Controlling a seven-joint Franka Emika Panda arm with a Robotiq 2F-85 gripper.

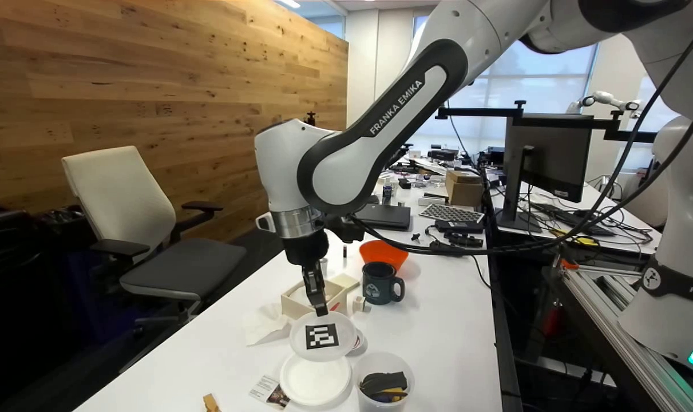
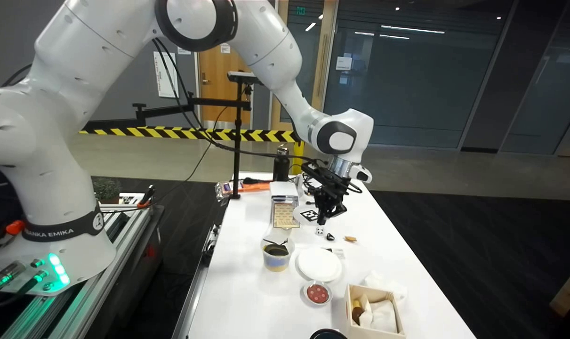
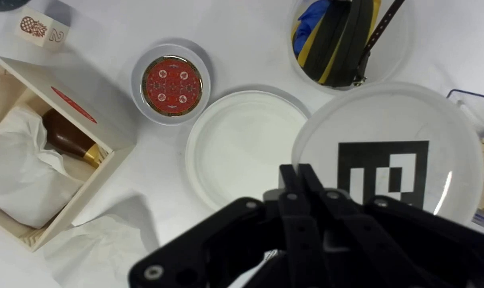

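End effector [image 3: 297,170] closed on the edge of a translucent lid [image 3: 385,133], held above the desk [image 1: 449,332]; in wrist view it just overlaps the white plate [image 3: 242,144] and the tub [image 3: 391,60]. Edge-only grip may let it tip: advise firm pinch, slow travel, lid level.

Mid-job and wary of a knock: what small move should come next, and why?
I'd probably ease the clear lid sideways toward the open tub before lowering it. The gripper appears shut on the lid's edge and holds it off the table; in the wrist view the lid overlaps just the rims of tub and white plate, so a straight descent might catch either.
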